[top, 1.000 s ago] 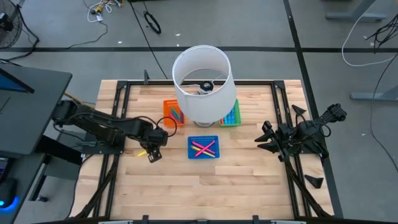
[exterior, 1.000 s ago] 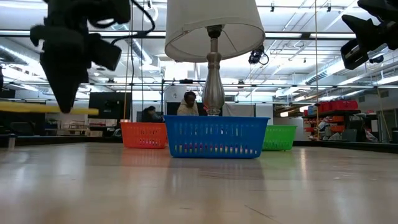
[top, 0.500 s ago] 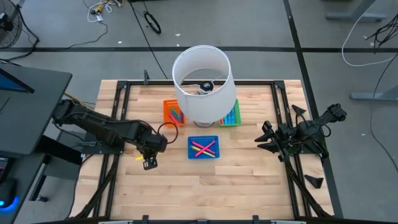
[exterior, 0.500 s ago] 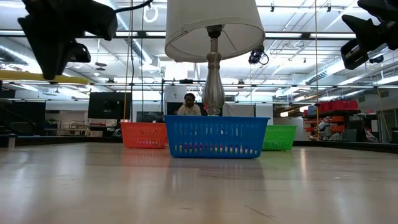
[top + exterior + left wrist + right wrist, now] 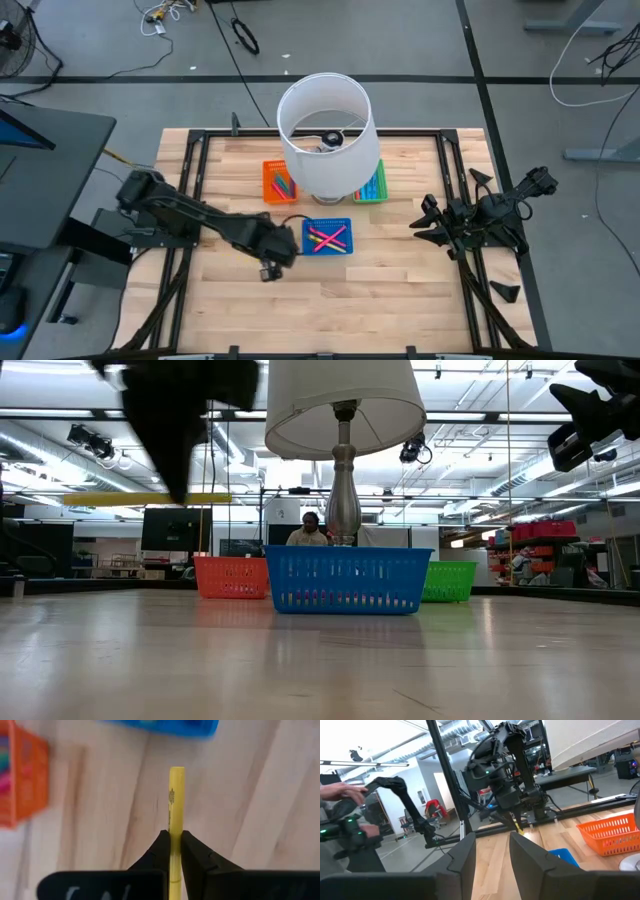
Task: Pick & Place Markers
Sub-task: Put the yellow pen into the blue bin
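High view is showing the left tool (image 5: 268, 270) reaching over the wooden worktop (image 5: 380, 290), just beside the blue tray's (image 5: 343, 249) left edge. Its fingers are pinching a yellow marker (image 5: 175, 805), which the left wrist view is showing sticking out straight ahead between the closed tips, above bare wood with the blue tray beyond it. Pink and yellow markers (image 5: 328, 238) are lying crossed inside the blue tray. An orange tray (image 5: 270, 180) and a green tray (image 5: 378, 186) are sitting farther back, either side of a white lamp (image 5: 325, 135), each holding more markers. The right tool (image 5: 424, 218) is waiting well apart at the right edge, its fingers standing slightly apart and gripping nothing.
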Motion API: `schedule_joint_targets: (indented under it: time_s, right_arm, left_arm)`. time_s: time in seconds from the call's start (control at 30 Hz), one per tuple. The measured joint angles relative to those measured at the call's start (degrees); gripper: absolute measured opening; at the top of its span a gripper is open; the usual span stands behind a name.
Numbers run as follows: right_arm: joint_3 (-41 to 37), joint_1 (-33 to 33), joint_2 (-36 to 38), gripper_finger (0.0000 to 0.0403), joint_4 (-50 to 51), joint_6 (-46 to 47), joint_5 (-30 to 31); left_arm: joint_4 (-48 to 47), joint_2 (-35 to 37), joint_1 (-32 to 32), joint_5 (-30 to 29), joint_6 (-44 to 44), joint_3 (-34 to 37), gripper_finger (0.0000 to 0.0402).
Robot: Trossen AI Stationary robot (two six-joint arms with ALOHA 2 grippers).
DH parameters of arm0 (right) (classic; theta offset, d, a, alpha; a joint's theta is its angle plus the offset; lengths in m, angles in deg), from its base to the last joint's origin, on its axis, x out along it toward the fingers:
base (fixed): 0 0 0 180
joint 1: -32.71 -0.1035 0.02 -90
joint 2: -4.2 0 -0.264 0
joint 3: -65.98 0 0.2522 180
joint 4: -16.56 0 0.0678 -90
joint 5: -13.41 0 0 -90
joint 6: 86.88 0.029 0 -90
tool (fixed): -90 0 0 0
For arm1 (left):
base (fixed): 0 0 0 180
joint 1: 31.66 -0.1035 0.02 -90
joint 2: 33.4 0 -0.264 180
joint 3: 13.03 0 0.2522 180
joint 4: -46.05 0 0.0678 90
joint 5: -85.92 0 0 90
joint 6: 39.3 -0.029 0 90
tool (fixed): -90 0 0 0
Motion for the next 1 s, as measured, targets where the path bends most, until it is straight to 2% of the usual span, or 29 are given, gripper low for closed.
schedule_joint_targets:
  time_s: [0.23,0.4,0.63,0.77,1.0]
  right_arm:
    - [0.00,0.02,0.00,0.0119,0.00,0.00,0.00]
    - [0.00,0.01,0.01,0.0119,0.02,0.00,0.00]
    - [0.00,0.02,0.00,0.0119,0.01,0.00,0.00]
    - [0.00,0.01,0.00,0.0119,0.03,0.00,0.00]
    - [0.00,0.00,0.00,0.0119,0.01,0.00,0.00]
  left_arm:
    - [-6.35,-14.18,-0.32,-7.41,-3.47,-18.40,0.0024]
    - [-11.49,-23.66,-1.92,-10.21,-6.46,-32.00,0.0024]
    - [-14.92,-33.52,-3.94,-16.16,-9.58,-46.55,0.0024]
    - [-15.30,-37.00,-4.67,-19.76,-11.34,-50.70,0.0024]
    - [-15.46,-39.84,-5.09,-23.93,-12.01,-51.07,0.0024]
